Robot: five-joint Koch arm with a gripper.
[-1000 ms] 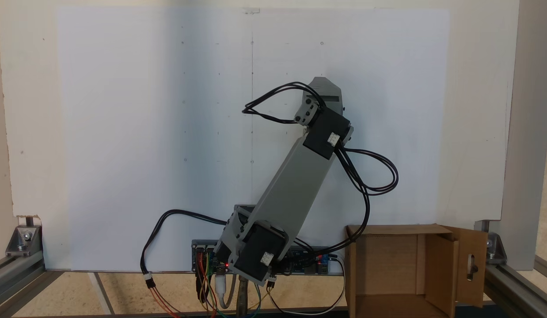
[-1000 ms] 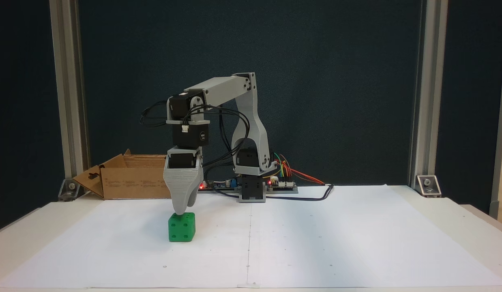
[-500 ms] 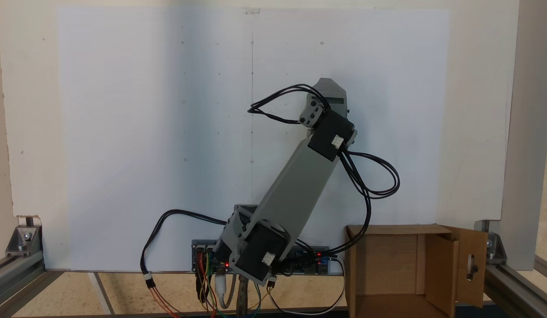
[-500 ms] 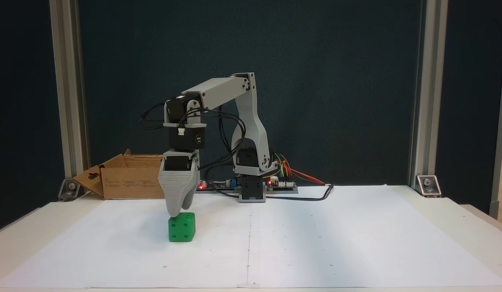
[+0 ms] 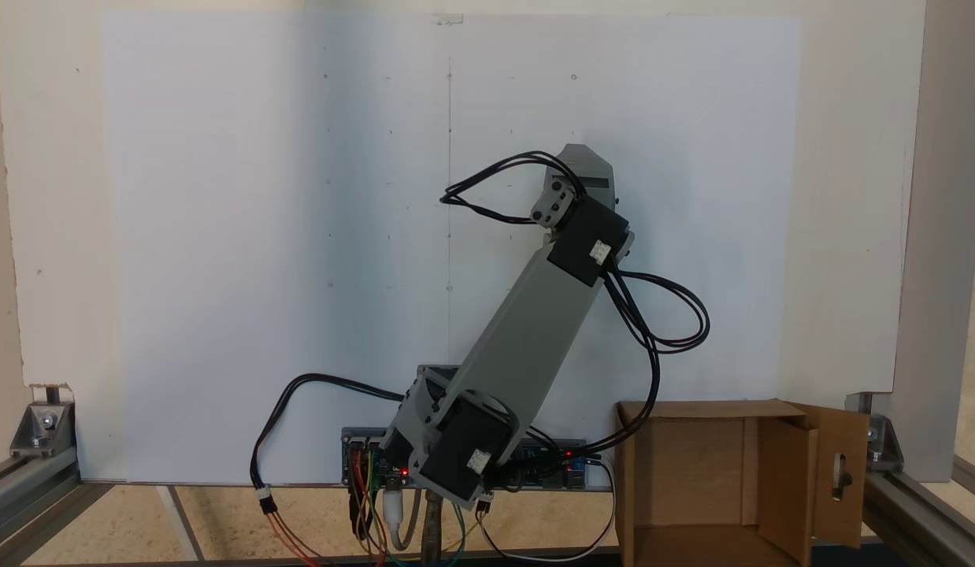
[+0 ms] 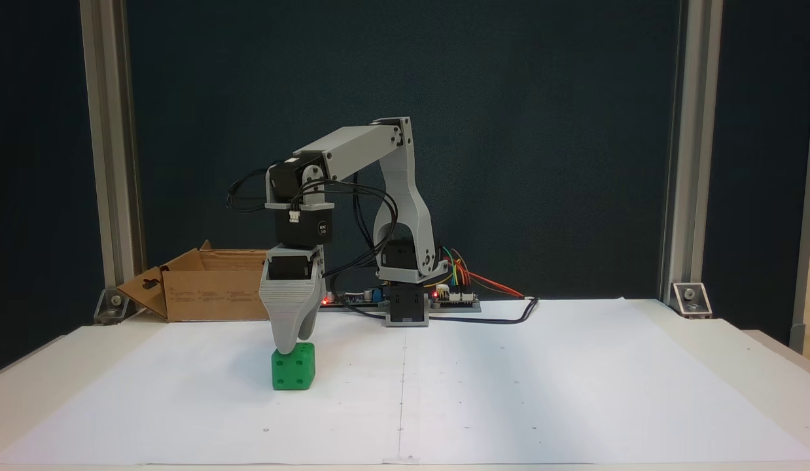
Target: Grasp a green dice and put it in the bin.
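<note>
The small bright green plastic dice, a cube with recessed pips, sits on the white paper sheet covering the surface, left of centre and low in a fixed view. Directly above it hangs the grey printed claw, pointing straight down with its tip at the cube's top left edge, touching or nearly so. From this side the two jaws lie one behind the other, so I cannot tell whether they stand apart or together, and nothing shows them clamped on the cube. The vertical pose reads as a top-down approach: the jaws would need to straddle the dice before closing. In a fixed view from above, the grey arm slants from lower centre toward the upper right of middle and covers the cube. The brown corrugated cardboard bin stands open at the lower right there, its flap with the slot-shaped handle hole folded outward, presumably to leave the mouth free for a drop. The dice lies well apart from it, so the grasp seems not yet made.
</note>
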